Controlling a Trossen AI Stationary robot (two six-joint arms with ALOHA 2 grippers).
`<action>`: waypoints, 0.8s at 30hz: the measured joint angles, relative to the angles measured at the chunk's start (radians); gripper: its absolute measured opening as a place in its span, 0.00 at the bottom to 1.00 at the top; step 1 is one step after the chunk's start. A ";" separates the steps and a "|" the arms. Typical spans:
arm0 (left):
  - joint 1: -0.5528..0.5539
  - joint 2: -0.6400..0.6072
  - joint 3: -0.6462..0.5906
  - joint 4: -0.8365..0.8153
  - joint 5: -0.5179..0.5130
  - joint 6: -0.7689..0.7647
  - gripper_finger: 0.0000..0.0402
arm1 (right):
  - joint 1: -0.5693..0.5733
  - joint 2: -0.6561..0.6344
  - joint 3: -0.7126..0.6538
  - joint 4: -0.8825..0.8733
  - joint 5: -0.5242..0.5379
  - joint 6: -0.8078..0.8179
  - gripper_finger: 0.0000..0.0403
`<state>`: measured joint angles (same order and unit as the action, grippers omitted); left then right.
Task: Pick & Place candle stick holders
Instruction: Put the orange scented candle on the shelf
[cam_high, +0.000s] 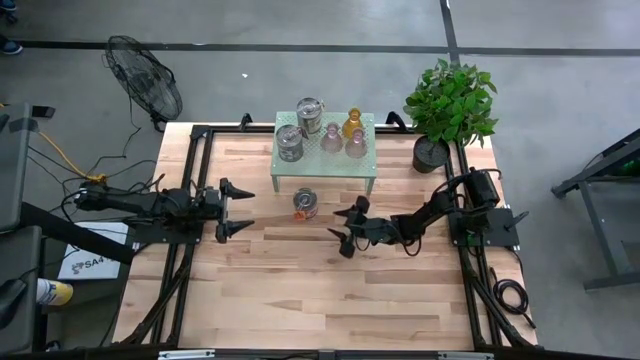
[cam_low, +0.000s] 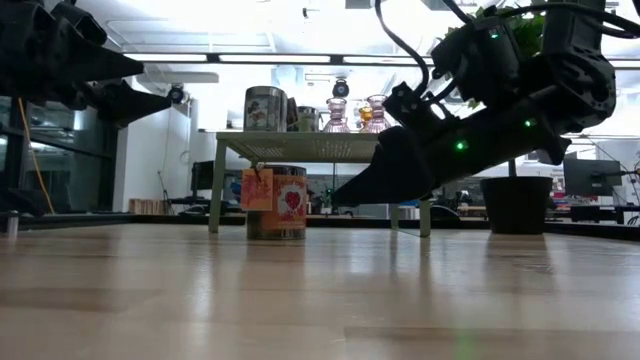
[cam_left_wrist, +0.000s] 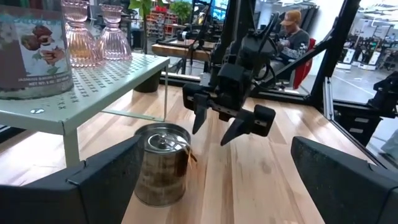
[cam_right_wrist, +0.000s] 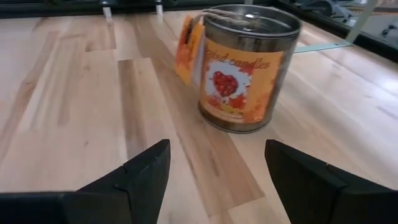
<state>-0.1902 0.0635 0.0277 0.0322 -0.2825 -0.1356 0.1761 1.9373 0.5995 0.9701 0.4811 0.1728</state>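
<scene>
A silver tin holder with an orange label (cam_high: 305, 203) stands upright on its base on the table, in front of the mint-green stand (cam_high: 325, 172). Two more silver tins (cam_high: 291, 143), two pinkish glass holders (cam_high: 343, 141) and an amber one (cam_high: 352, 123) stand on the stand's top. My right gripper (cam_high: 340, 226) is open and low over the table, just right of the tin (cam_right_wrist: 245, 68), touching nothing. My left gripper (cam_high: 248, 209) is open and empty, left of the tin (cam_left_wrist: 161, 165) and raised above the table.
A green plant in a black pot (cam_high: 450, 105) stands at the table's far right corner. A fan (cam_high: 145, 78) stands off the table at the far left. Bare wood lies between the grippers and the near edge (cam_high: 320, 310).
</scene>
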 joint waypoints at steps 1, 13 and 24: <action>0.000 0.000 0.000 0.000 0.000 0.000 0.99 | -0.001 0.000 0.000 0.000 0.010 -0.004 0.64; 0.000 0.000 -0.001 0.001 0.003 0.000 0.99 | -0.034 0.000 0.001 0.000 -0.070 -0.070 0.64; 0.000 0.000 -0.001 0.002 0.004 0.000 0.99 | -0.040 0.000 0.026 -0.014 0.010 -0.100 0.76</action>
<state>-0.1902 0.0635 0.0265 0.0338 -0.2783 -0.1360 0.1364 1.9373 0.6257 0.9558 0.4913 0.0730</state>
